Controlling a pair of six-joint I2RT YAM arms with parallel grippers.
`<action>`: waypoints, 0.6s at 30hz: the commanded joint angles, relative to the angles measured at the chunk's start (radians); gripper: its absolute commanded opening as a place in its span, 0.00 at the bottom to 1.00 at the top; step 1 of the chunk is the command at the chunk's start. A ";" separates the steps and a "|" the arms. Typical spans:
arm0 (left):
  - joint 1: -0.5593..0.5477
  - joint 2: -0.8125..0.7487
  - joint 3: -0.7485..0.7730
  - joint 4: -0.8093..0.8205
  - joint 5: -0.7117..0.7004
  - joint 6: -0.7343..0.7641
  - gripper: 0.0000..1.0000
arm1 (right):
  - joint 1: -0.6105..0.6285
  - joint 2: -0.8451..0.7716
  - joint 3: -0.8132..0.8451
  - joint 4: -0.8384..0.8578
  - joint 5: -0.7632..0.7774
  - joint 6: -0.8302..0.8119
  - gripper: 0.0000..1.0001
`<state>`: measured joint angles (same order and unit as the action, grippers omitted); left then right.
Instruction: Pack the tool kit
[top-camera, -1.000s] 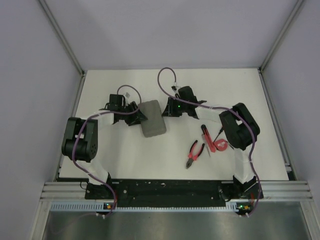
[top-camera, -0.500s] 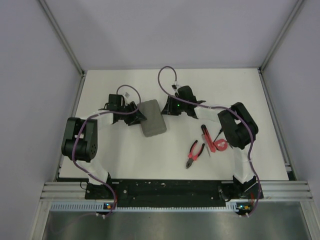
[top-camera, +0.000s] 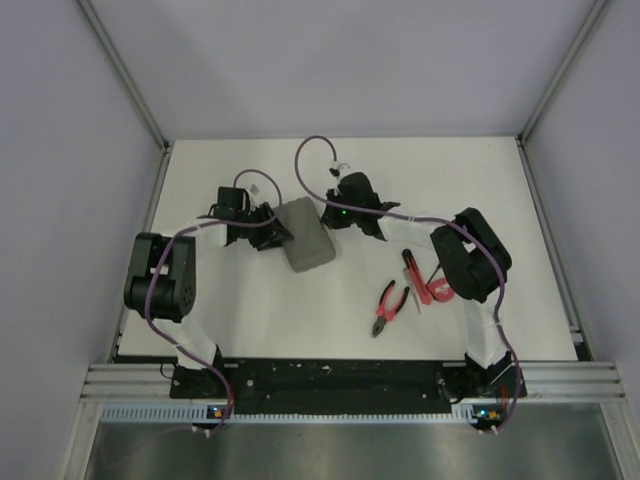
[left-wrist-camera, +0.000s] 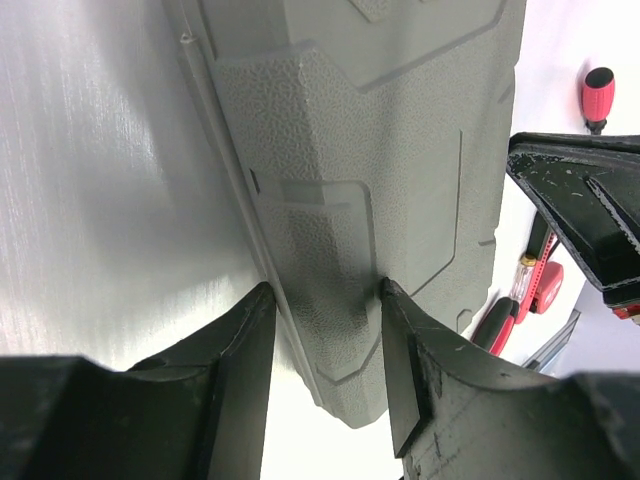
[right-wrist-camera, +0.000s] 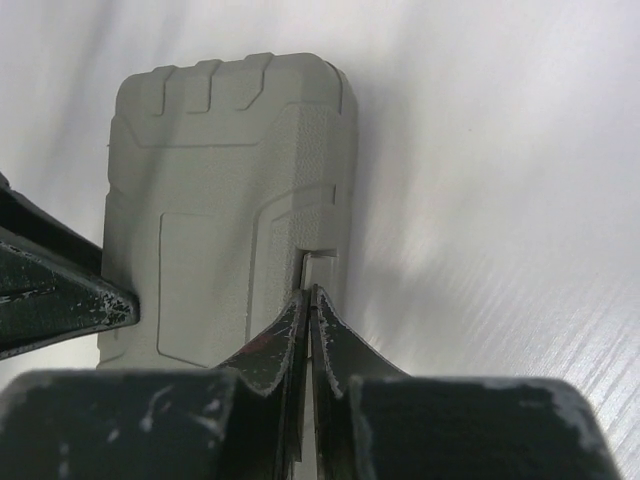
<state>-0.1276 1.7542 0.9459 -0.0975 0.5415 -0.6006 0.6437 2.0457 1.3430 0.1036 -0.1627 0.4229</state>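
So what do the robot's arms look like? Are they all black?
Not all black. Both the left arm and right arm have chunky black joints with white wrapped sections between them. A purple cable runs along each. A tiny green light glows near the right wrist. The fingers are black, wedge-shaped and scuffed.

No text, label, brand, number or sign is showing legibly in any view. The grey case (left-wrist-camera: 380, 150) is presenting only its pebbled, moulded texture, with no lettering standing out.
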 joint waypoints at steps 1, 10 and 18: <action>-0.027 0.064 -0.025 -0.113 -0.074 0.033 0.04 | 0.067 0.014 -0.005 -0.100 0.141 -0.014 0.00; -0.027 0.076 -0.036 -0.160 -0.121 -0.123 0.02 | 0.024 -0.004 0.016 -0.271 0.223 0.208 0.00; -0.029 0.073 -0.055 -0.146 -0.153 -0.191 0.00 | -0.044 -0.039 0.001 -0.269 0.232 0.093 0.00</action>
<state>-0.1501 1.7660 0.9463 -0.1093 0.5358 -0.7700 0.6430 2.0281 1.3693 -0.0120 -0.0029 0.6022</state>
